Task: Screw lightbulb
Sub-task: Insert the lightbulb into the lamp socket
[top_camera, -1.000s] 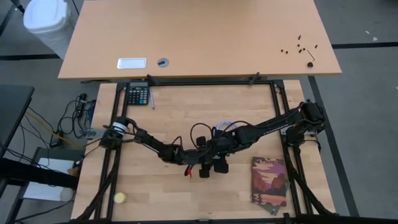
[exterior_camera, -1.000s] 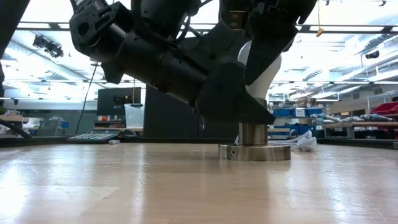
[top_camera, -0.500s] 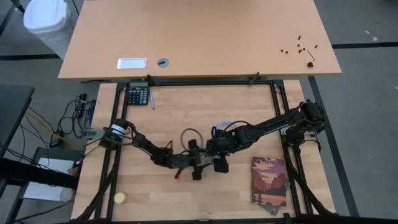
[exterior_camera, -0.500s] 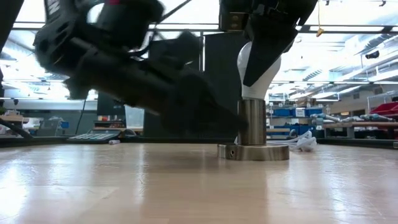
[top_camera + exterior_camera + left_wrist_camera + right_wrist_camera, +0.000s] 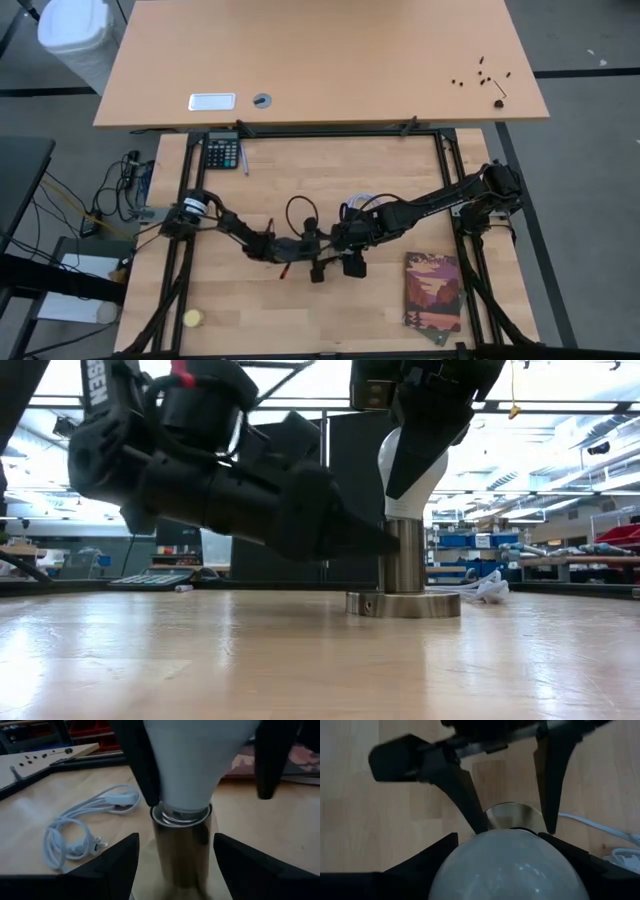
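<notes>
At table centre, the lightbulb [image 5: 408, 468] was seated in the metal socket [image 5: 404, 565], clasped by the right gripper [image 5: 420, 455]; at nine o'clock, the left gripper [image 5: 172, 862] was spread around the socket.

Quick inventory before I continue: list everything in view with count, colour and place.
bulb: 1, white, upright in the socket
socket: 1, silver, table centre
cable: 1, white, coiled beside the socket
calculator: 1, black, table's far-left corner
ball: 1, yellow, near-left edge
card: 1, orange picture, near right
left gripper: 1, dark, fingers either side of the socket's stem
right gripper: 1, dark, fingers on the bulb from above
</notes>
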### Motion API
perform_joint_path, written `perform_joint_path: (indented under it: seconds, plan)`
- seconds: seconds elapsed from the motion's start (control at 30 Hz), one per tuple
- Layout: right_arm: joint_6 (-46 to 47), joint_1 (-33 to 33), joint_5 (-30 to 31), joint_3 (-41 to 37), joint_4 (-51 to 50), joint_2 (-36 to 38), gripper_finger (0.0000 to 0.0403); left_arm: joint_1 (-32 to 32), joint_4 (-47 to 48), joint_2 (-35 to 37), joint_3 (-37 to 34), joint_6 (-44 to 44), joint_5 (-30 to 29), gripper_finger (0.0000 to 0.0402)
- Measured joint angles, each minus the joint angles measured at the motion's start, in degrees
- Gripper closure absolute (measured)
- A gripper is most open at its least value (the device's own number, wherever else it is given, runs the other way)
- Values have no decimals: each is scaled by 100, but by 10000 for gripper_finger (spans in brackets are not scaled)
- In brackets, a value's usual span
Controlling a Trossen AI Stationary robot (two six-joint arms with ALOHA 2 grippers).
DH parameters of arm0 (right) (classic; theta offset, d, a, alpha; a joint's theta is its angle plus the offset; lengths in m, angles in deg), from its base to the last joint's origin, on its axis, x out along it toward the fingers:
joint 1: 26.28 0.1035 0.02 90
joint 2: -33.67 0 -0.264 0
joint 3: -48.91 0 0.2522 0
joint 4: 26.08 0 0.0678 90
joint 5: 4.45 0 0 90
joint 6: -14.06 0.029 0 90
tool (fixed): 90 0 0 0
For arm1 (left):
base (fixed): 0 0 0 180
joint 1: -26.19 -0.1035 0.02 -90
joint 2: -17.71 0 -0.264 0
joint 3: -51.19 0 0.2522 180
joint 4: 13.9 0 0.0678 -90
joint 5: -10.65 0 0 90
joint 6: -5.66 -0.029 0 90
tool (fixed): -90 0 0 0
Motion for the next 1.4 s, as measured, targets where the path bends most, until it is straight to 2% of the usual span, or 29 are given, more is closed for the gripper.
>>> perform_joint_path:
  seconds: [0.57, 0.97, 1.4]
  plan:
    - [68, -1, -3, 0, 63, 0, 124, -168, -199, -491, 318, 114, 313, 191]
    - [153, 2, 29, 0, 56, 0, 124, -203, -186, -534, 365, 155, 401, 194]
    - [651, -161, 239, 11, -106, 0, 124, -210, -227, -536, 358, 179, 333, 194]
